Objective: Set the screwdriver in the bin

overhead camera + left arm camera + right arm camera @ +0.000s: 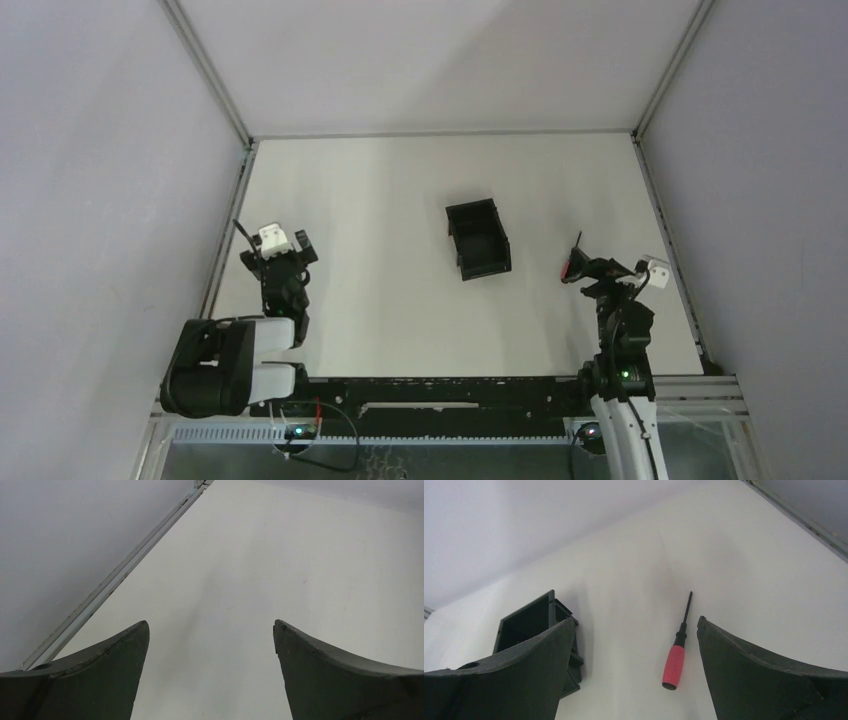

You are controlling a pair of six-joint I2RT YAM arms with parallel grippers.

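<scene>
Two robot arms are mounted at the near edge of a pale desk with grey walls around it.

The right gripper has its two dark fingers spread wide and holds nothing. In its wrist view the screwdriver lies flat on the desk in the gap between the fingers, much closer to the right finger than to the left one, and touches neither. Its red handle is the end nearer the gripper. Its thin dark shaft points away from the gripper, leaning slightly to the right. In the view from above, the red handle shows just to the left of the gripper's tips.

The bin, a small black open-topped box, stands on the desk ahead of the right gripper and to its left. In the wrist view it is partly hidden behind the left finger. Its inside looks dark, and nothing can be made out in it. From above it stands apart from the screwdriver, between the two arms and about as far out on the desk as the left gripper.

The left gripper is also spread wide and holds nothing. Only bare desk shows between its fingers. A metal rail along the desk's edge runs ahead of it on its left. The bin and the screwdriver are well off to its right.
</scene>
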